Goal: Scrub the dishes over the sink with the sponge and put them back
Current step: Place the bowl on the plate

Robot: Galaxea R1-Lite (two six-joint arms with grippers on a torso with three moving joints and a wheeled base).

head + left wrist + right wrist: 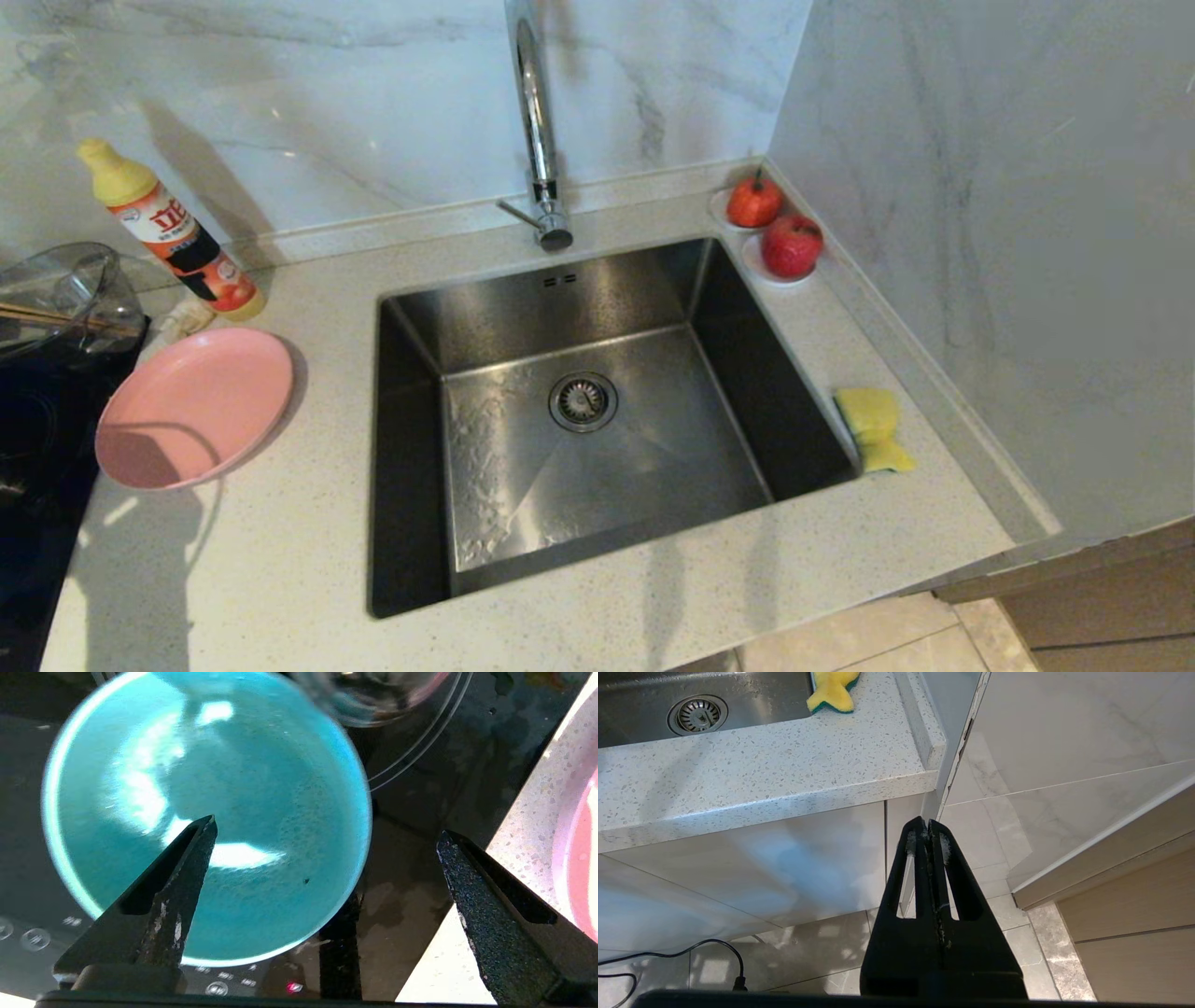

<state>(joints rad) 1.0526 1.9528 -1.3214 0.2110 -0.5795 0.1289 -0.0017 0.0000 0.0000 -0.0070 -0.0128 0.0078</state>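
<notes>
Left wrist view: left gripper [327, 833] spread wide, holding nothing, over the bowl's [205, 816] near rim on the black glass hob [420, 765]. Looks like the pickup step; next, get one finger inside the rim, then pinch. Bowl glossy teal, round, deep. Plate [194, 406] matte pink, shallow, on speckled counter [280, 560]. Sponge [873, 427] yellow foam, waisted, right of the steel sink [597, 467]. Right gripper [928, 835] clenched empty, parked below the counter.

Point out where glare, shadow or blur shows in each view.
Head view: light streaks glint on the sink floor, and a curved shadow falls across the pink plate. Left wrist view: white glare patches lie on the teal bowl, whose rim looks soft, under the open left gripper. Right wrist view: even light, the shut right gripper sharp.
</notes>
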